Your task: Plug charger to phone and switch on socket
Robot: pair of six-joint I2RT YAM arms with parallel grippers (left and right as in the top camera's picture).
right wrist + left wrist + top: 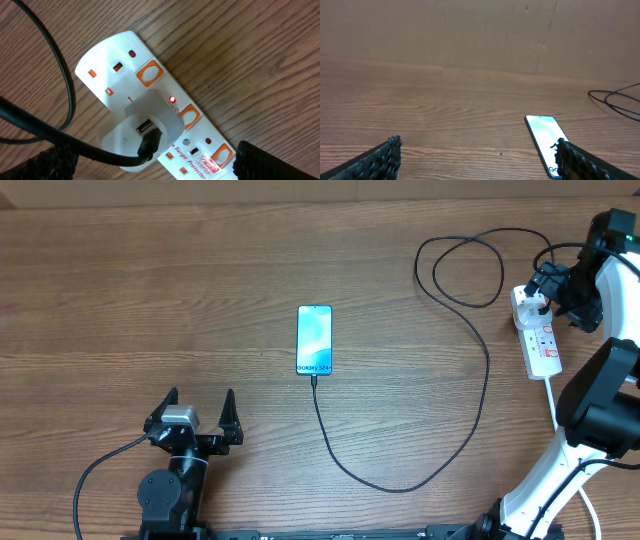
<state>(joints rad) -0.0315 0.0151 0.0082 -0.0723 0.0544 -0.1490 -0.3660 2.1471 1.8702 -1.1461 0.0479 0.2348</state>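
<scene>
The right tool (157,161), spread wide, hangs at the upper right of the worktop (100,300) over the socket (115,65), its fingertips on either side of the charger (147,144) plugged in beside a lit red lamp (172,99). The left tool (200,398), also spread, sits at the lower left, well apart from the phone (314,340) at centre, whose lower end touches the charger's tip.

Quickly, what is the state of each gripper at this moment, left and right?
Left gripper: open, holding nothing, above the brown wooden table.
Right gripper: open, holding nothing, over the white elongated power strip with red switches.
</scene>
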